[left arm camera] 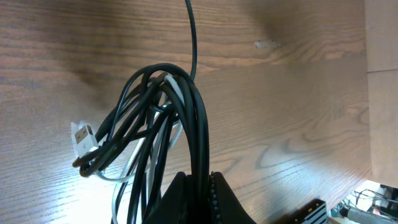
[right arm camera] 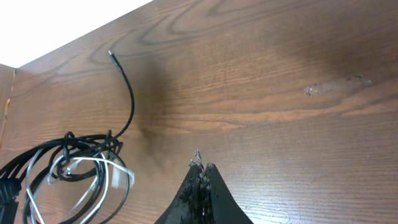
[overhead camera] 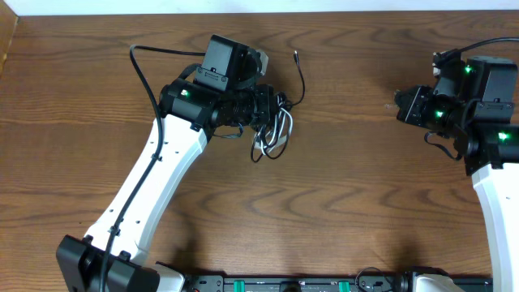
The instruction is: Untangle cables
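Robot lab bench, not a home or shop: a white-and-black left arm (overhead camera: pixel 154 178) and right arm (overhead camera: pixel 496 203) stand at a wood-grain table (overhead camera: pixel 365 203), with green status LEDs (overhead camera: pixel 503 136) lit on their joints. A black equipment rail (overhead camera: pixel 268 284) with green connectors runs along the near edge. A plain white surface (overhead camera: pixel 243 4) lies past the far edge, and the cables (overhead camera: pixel 274 130) sit over bare wood.
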